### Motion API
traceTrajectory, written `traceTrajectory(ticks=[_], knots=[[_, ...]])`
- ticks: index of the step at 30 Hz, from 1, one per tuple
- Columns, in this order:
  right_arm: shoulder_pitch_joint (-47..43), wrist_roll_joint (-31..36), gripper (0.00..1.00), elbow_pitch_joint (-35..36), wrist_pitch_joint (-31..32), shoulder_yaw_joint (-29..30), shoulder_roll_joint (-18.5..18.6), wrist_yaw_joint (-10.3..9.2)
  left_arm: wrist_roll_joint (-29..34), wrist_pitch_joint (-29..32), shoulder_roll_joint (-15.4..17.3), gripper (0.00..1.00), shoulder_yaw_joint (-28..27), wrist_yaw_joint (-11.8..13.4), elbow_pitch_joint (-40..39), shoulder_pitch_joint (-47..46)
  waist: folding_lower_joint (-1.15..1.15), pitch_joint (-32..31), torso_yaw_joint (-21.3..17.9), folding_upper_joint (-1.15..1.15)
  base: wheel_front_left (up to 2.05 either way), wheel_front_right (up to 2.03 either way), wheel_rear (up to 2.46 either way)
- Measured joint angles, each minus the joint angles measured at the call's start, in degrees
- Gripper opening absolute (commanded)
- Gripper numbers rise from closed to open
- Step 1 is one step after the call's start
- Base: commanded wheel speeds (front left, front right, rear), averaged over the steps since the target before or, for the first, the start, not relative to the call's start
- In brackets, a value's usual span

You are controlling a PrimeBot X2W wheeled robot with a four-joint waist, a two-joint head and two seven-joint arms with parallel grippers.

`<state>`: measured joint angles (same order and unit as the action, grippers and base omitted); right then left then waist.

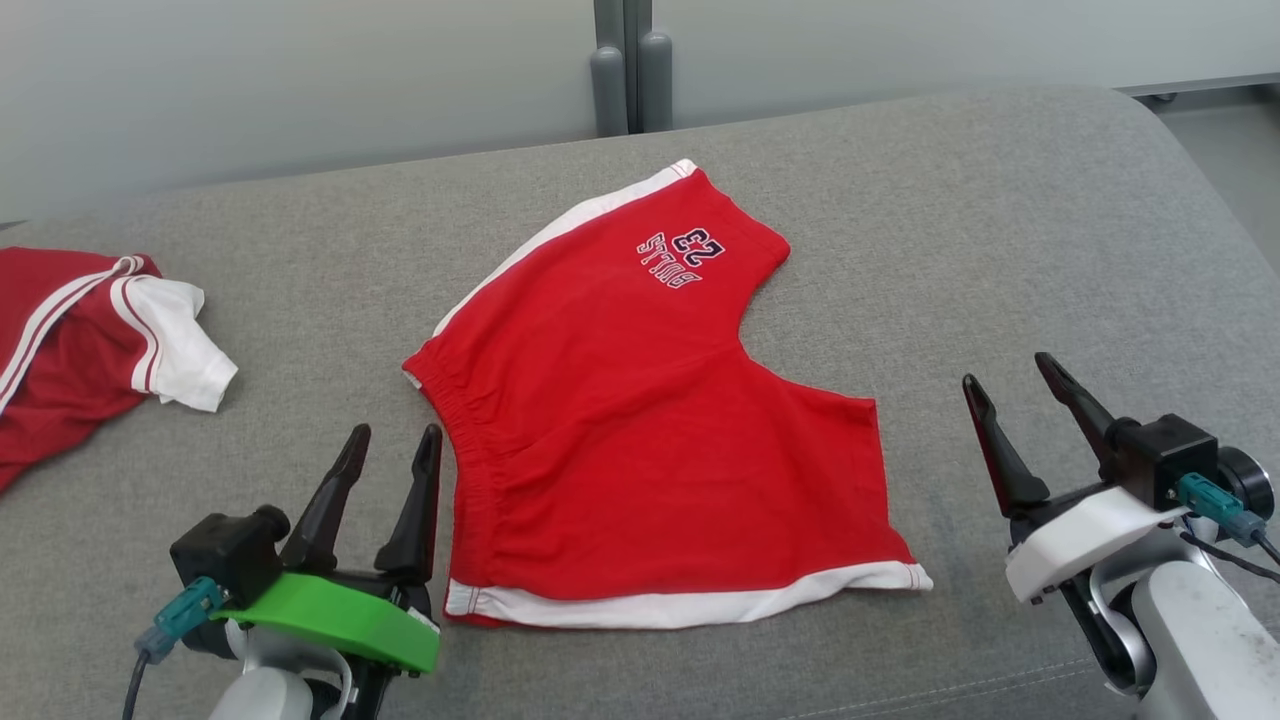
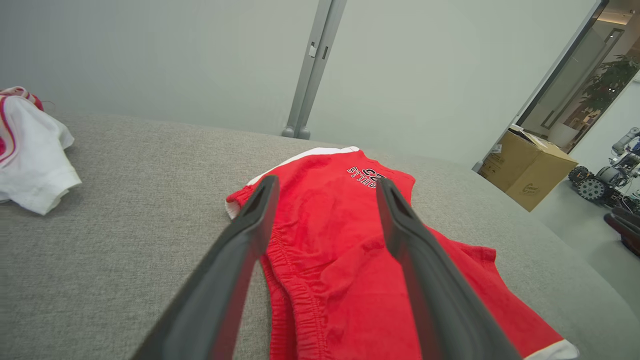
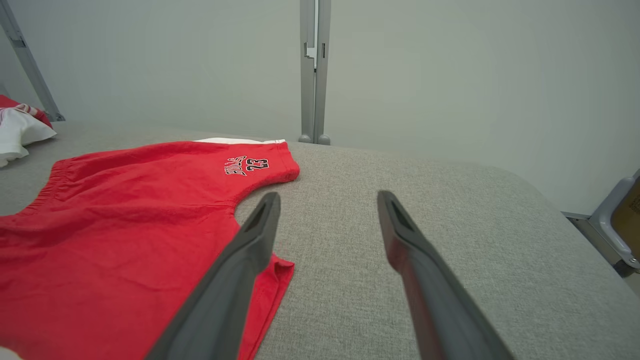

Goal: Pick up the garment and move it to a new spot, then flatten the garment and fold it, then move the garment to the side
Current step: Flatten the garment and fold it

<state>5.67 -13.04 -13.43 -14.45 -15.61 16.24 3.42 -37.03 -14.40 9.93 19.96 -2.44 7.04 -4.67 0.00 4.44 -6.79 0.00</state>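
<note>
Big grey padded surface (image 1: 1000, 220) out in front, and lying flat across it are the red shorts (image 1: 640, 420), right between the two hands. They are spread out sideways, waist toward the left hand, legs toward the right one. Well off beyond the left hand sits another garment (image 1: 80, 340), red and white, bunched up and not touching the shorts.

The left hand (image 1: 396, 432) has its fingers spread and nothing in them, and it is just beside the gathered waistband (image 1: 470, 470). The right hand (image 1: 1006, 370) is spread and empty too, hovering near the nearer leg's open edge but clear of it.

Now, how will this handle? It looks like thin, soft cotton: light, limp, nothing to break. Lifted by one point it would likely sag and bunch, so I'd say two hands. The woven cover should grip it a little, so dragging may wrinkle it.

The best holds, to my eye, are the elastic waistband corner by the left hand, thick and easy to pinch, and the leg corner where the white stripe (image 1: 690, 600) ends, toward the right hand. The small print (image 1: 683, 257) sits on the leg farther from both hands.
</note>
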Motion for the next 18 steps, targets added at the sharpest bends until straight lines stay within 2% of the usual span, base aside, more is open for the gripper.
traceTrajectory(ticks=[3,11,13,18], knots=[[1.0,0.0,1.0,0.9,-0.1,0.2,-0.5,-0.09,1.6,0.0,-0.8,1.0,-1.8,1.7,-0.4,0.0,0.0,-0.2,0.0,0.0,0.0,0.0,0.0],[3.0,-0.9,1.0,3.5,-0.1,2.7,-4.7,-2.79,5.4,0.0,-2.4,1.0,-6.3,6.6,-0.4,0.0,0.0,-0.6,0.0,0.0,0.0,0.0,0.0],[3.3,-1.1,1.0,4.1,-0.1,3.4,-5.8,-3.53,6.3,0.0,-2.9,1.0,-6.9,6.8,-0.4,0.1,0.0,-0.7,0.1,0.0,0.0,0.0,0.0],[3.1,-1.1,1.0,4.1,-0.1,3.3,-6.3,-3.59,7.7,0.0,-4.0,1.0,-7.5,7.5,-0.3,1.9,0.0,-1.3,0.7,0.0,0.0,0.0,0.0]])
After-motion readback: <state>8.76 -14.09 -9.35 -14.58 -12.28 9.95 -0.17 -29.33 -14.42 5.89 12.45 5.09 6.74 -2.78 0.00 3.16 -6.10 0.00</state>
